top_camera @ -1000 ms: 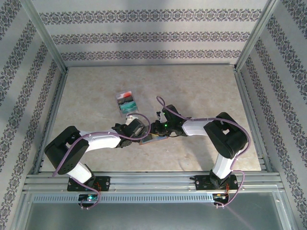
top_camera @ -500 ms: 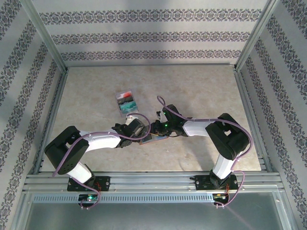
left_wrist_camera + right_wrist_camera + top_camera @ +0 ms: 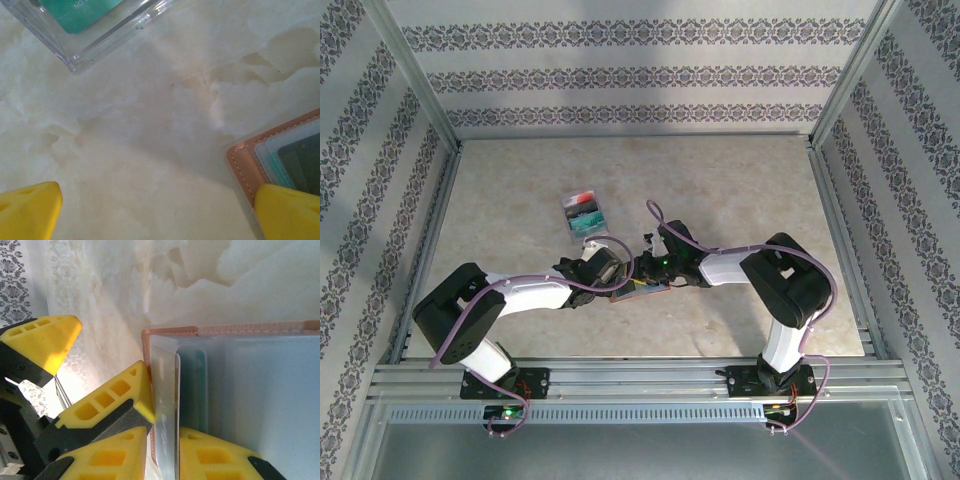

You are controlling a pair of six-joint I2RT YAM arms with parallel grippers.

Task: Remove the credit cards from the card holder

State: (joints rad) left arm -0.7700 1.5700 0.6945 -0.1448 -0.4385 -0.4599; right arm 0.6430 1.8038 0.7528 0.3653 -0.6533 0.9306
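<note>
The pale marbled bench (image 3: 720, 190) sits inside a booth of patterned walls. The card holder (image 3: 648, 290) lies open on its near half, tan with an orange-brown stitched rim and grey-blue pockets inside. Both arms bend in toward the card holder. The left arm (image 3: 520, 295) reaches it from its left side and the right arm (image 3: 760, 270) from its right, and their wrists meet just over it. Beyond the card holder, toward the back wall and a little left, is a clear plastic case (image 3: 585, 213). It holds a teal, black and red stack and lies apart from the card holder, with bare bench between them.

The left gripper (image 3: 157, 200) is spread wide and has hold of nothing. One yellow fingertip (image 3: 287, 212) is over the card holder's stitched corner, and the other is off to the side above bare bench. The right gripper (image 3: 165, 437) is drawn in narrow at the card holder's edge, its two yellow fingers either side of a credit card (image 3: 166, 390) but not yet closed on it. From the wrist that card shows pale and thin, right beside the card holder's rim. I cannot make out the colour of its face, nor whether it is clear of its pocket. A teal edge (image 3: 200, 370) shows in the next pocket of the card holder, further in from the rim.
</note>
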